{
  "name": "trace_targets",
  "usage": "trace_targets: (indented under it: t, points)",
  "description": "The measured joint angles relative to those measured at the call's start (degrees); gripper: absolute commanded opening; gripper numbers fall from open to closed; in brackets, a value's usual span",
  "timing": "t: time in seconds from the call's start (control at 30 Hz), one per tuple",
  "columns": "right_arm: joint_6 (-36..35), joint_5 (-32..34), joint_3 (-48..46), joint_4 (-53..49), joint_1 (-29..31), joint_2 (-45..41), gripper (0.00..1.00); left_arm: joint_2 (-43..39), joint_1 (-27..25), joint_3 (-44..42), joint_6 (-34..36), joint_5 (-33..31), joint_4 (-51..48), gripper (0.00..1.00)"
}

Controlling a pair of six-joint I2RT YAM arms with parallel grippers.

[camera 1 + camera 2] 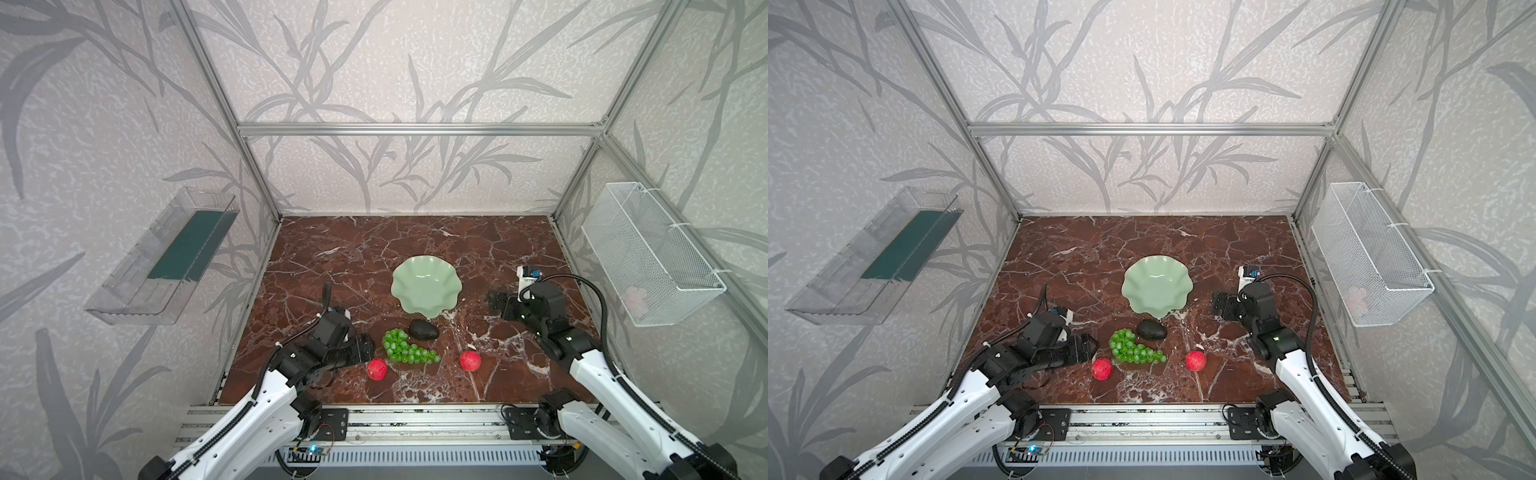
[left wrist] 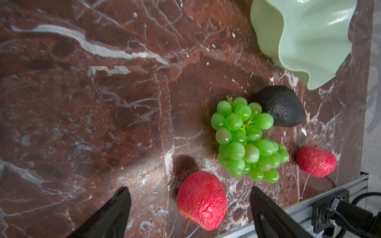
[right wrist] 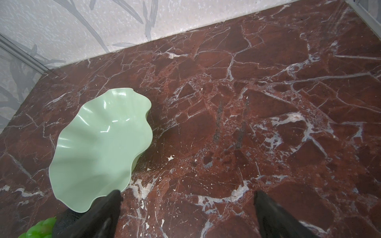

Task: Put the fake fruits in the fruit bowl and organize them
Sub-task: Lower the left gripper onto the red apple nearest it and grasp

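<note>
The pale green fruit bowl (image 1: 426, 286) (image 1: 1156, 286) (image 3: 99, 144) sits empty mid-table. In front of it lie a dark avocado (image 1: 424, 330) (image 2: 282, 107), a bunch of green grapes (image 1: 405, 347) (image 2: 245, 140), and two red apples, one on the left (image 1: 377, 369) (image 2: 202, 199) and one on the right (image 1: 470, 360) (image 2: 316, 160). My left gripper (image 1: 368, 348) (image 2: 189, 188) is open and low. The left apple lies just beyond its fingertips, not yet between them. My right gripper (image 1: 496, 301) (image 3: 188, 192) hangs open over bare marble beside the bowl's right edge.
A clear plastic tray (image 1: 162, 266) hangs on the left wall. On the right wall is a white wire basket (image 1: 648, 253) with something pale pink inside. An aluminium rail (image 1: 415, 419) runs along the table's front edge, close behind the left apple in the left wrist view.
</note>
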Motion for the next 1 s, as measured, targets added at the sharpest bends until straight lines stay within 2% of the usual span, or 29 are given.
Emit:
trace_targets:
  t: [0.3, 0.67, 0.8, 1.0]
  points:
    - [1.0, 0.0, -0.8, -0.3, 0.6, -0.2, 0.99, 5.2, -7.8, -2.7, -2.1, -1.4, 2.3, 0.90]
    - [1.5, 0.0, -1.4, -0.5, 0.6, -0.3, 0.99, 10.2, -10.1, -4.6, -3.3, -2.1, 7.7, 0.86]
    - [2.0, -0.1, -1.8, -0.5, 0.6, -0.3, 0.99, 10.9, -10.6, -5.4, -3.8, -2.0, 8.6, 0.78]
    - [2.6, -0.4, -2.3, -0.5, 0.7, -0.4, 0.99, 10.4, -11.0, -5.7, -4.6, -1.8, 9.0, 0.61]
